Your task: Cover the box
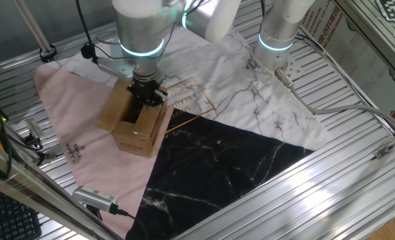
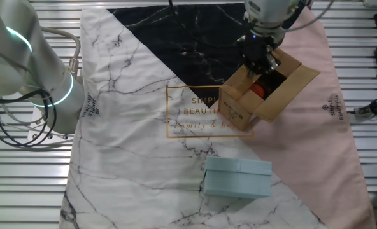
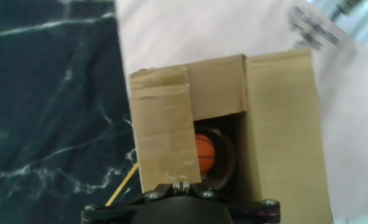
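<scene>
The box [image 1: 136, 127] is a small brown cardboard carton standing on the pink part of a cloth. It also shows in the other fixed view [image 2: 239, 108] and the hand view [image 3: 277, 124]. Its top is partly open: one flap [image 3: 164, 134] lies over the opening, and another flap [image 2: 290, 86] sticks out to the side. An orange ball [image 3: 204, 155] shows inside through the gap. My gripper [image 1: 146, 95] is right over the box opening, with its fingertips [image 3: 185, 185] together at the near edge of the folded flap.
A pink, white-marble and black-marble cloth [image 1: 237, 107] covers the table. A light blue flat box [image 2: 237, 178] lies on the white part. A second arm's base [image 2: 23, 70] stands at the cloth's edge. Cables and a handheld device [image 1: 97, 199] lie at the sides.
</scene>
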Robot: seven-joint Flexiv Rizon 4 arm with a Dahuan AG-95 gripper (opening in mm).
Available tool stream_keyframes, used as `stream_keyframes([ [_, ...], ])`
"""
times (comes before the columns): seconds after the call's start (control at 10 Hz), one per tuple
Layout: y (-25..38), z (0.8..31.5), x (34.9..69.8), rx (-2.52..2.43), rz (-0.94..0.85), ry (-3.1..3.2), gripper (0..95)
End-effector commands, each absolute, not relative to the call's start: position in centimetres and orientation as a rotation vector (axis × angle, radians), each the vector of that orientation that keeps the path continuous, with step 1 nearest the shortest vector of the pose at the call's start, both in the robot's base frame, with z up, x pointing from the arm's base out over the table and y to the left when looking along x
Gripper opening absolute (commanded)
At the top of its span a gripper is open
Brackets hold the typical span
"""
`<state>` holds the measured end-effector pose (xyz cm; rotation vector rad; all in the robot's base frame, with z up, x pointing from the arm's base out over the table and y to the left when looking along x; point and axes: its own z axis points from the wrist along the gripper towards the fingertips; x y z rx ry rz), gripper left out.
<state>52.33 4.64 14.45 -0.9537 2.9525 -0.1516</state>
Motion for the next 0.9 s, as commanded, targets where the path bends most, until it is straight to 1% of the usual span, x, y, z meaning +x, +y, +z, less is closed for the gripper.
stream_keyframes([
  [0.1, 4.58, 14.46, 52.40, -0.820, -0.222, 2.986, 0.0],
  [0.2, 4.58, 14.46, 52.40, -0.816, -0.227, 2.988, 0.0],
  [0.3, 4.58, 14.46, 52.40, -0.794, -0.184, 2.981, 0.0],
  [0.9, 4.58, 14.46, 52.40, -0.827, -0.097, 2.945, 0.0],
])
